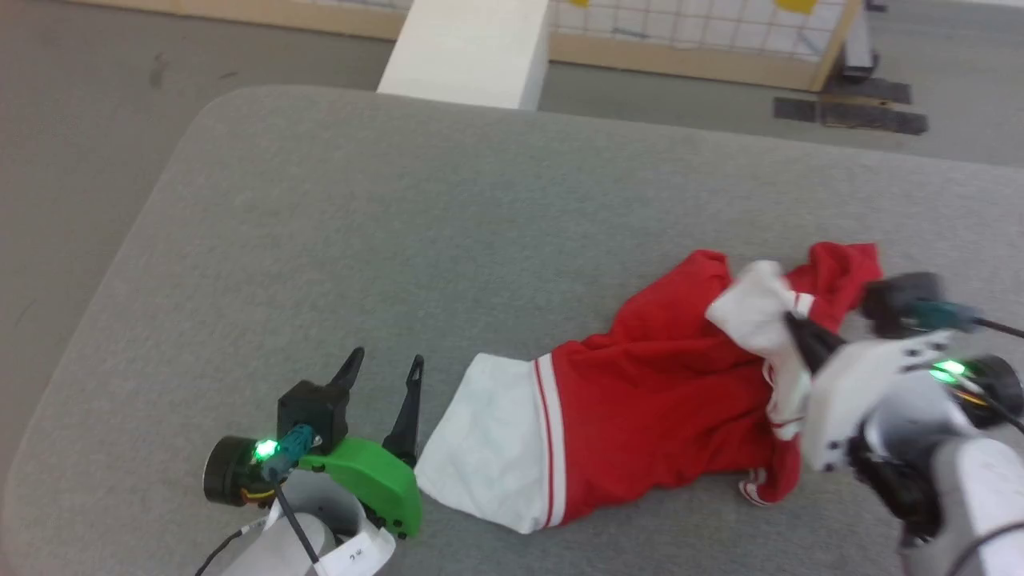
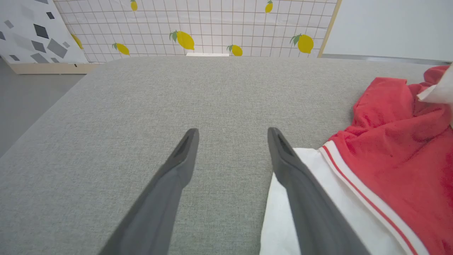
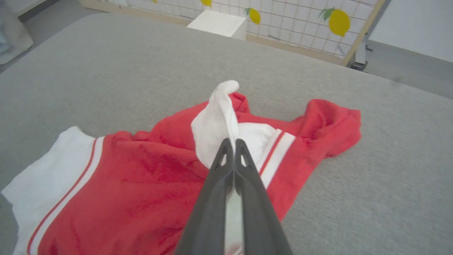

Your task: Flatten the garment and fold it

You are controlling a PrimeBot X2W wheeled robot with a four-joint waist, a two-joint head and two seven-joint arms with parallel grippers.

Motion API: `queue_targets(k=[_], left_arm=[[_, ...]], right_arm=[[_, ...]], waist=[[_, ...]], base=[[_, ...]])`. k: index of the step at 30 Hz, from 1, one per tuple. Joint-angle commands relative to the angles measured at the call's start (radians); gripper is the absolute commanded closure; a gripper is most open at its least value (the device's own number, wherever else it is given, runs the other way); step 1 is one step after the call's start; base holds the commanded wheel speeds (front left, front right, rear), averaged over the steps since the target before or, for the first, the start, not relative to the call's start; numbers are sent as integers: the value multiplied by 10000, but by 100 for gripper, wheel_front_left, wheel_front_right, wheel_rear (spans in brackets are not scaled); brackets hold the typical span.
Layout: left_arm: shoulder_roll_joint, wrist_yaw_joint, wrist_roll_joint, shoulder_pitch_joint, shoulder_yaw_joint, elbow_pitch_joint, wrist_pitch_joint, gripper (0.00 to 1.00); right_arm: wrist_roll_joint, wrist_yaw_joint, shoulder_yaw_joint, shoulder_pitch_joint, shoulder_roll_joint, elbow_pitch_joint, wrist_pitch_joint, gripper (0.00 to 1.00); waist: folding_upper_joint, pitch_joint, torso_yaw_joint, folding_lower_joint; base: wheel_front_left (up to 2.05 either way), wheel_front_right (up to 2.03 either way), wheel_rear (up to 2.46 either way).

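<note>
Item 1: my left pincer (image 1: pixel 386 357). It sits low at the near left of the grey fabric counter (image 1: pixel 400 224). The fingers are spread wide and hold nothing. The right finger lies just beside the edge of a white sleeve (image 1: pixel 488 432); I cannot tell whether it touches.

Item 2: red jersey (image 1: pixel 656 392). It is crumpled on the near right part of the counter. The white sleeve with red-white striped trim lies flat at its left end. The red body is bunched in folds, with a red flap at the far right.

Item 3: my right pincer (image 3: pixel 232 142). The fingers are pressed together, pinching a raised fold of the second white sleeve (image 3: pixel 216 124) near the jersey's right end.

Item 4, back row: a white block (image 1: pixel 472 48) stands past the counter's far edge. A lemon-printed grid panel (image 1: pixel 704 32) is to its right.
</note>
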State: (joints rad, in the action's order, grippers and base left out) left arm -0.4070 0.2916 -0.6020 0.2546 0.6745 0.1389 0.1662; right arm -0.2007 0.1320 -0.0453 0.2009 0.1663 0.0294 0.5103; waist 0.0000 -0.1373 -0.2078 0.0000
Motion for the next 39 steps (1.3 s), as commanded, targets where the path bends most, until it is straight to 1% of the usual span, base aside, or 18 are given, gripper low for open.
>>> queue_targets(k=[1, 4, 7, 11, 15, 21, 22, 23, 26, 30, 32, 35, 39], left_arm=[[-77, 27, -89, -130, -24, -77, -52, 0], [-188, 60, -158, -288, -40, -165, -112, 0], [-286, 91, -208, -441, -39, -279, -159, 0], [-403, 124, -238, -587, -4, -458, -246, 0], [-527, 184, -263, -724, -4, -632, -301, 0], [-556, 203, -244, -716, 80, -803, -390, 0], [-551, 201, -247, -698, 87, -817, -399, 0], [-546, 199, -251, -686, 91, -820, -402, 0], [-532, 201, -268, -688, 110, -787, -399, 0], [-537, 236, -316, -695, 56, -738, -346, 0], [-546, 257, -361, -718, 15, -730, -326, 0], [-579, 292, -413, -750, -28, -787, -330, 0], [-632, 328, -451, -791, -42, -908, -368, 0]], right_arm=[[-150, -13, 517, -270, -210, -223, 60, 100], [-323, -13, 1685, -855, -611, -593, 310, 100], [-348, -13, 2464, -1437, -879, -814, 431, 100], [-176, -13, 3537, -2020, -1079, -924, 179, 100], [1, -13, 4651, -2196, -1151, -407, -58, 100], [562, -13, 5372, -2120, -1158, 955, -323, 100], [691, -13, 5469, -2052, -1158, 1114, -383, 57], [830, -13, 5499, -2028, -1159, 1229, -382, 0], [1124, -13, 5301, -1934, -1159, 1334, -479, 0], [1090, -13, 4454, -1869, -1133, 683, -990, 0], [903, -13, 3905, -1909, -970, 200, -1291, 0], [504, -13, 2951, -2023, -419, -538, -1813, 0], [46, -13, 1957, -2234, 371, -1231, -2659, 0]], waist=[[0, 412, 563, 0], [0, 565, 931, 0], [0, 592, 1213, 0], [0, 569, 1474, 0], [0, 530, 1665, 0], [0, 411, 1666, 0], [0, 399, 1643, 0], [0, 399, 1626, 0], [0, 479, 1571, 0], [0, 681, 1526, 0], [0, 803, 1517, 0], [0, 943, 1519, 0], [0, 1021, 1508, 0]], base=[[0, 0, 0], [0, 0, 0], [0, 0, 0], [0, 0, 0], [0, 0, 0], [0, 0, 0], [0, 0, 0], [0, 0, 0], [0, 0, 0], [0, 0, 0], [0, 0, 0], [0, 0, 0], [0, 0, 0]])
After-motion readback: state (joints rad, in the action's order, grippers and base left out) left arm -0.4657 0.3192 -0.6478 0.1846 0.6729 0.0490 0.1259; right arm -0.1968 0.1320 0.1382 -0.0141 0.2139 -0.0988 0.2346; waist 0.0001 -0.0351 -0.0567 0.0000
